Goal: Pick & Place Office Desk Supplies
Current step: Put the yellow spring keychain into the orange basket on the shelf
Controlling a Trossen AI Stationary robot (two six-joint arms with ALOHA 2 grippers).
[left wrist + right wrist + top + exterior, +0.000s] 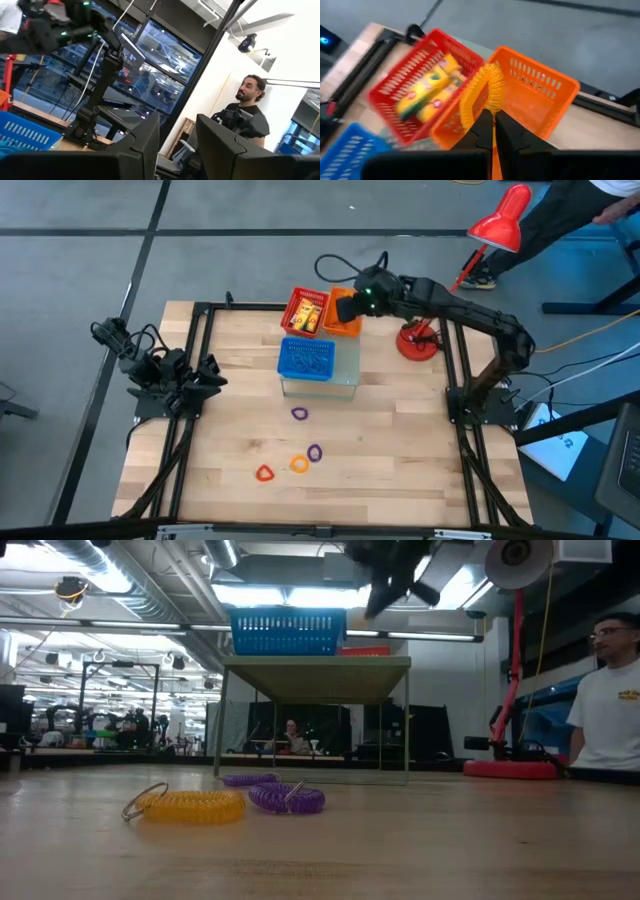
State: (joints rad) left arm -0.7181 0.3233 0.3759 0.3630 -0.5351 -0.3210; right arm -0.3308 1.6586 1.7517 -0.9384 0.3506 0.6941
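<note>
Right end effector (493, 125) is clenched on an orange coil loop (481, 95) (fingers pinch its lower end), held above the orange basket (540, 95) beside the red basket (415, 75). Left end effector (177, 145) stands released, off the tabletop (400, 440).

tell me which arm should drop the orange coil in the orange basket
Right. The right gripper is shut on the orange coil and hangs over the orange basket. The left gripper sits at the table's left edge, far from the baskets, holding nothing.

Orange coil loop (482, 95) pinched upright (above orange basket (540, 95)); four loops (300, 464) scattered on table.
</note>
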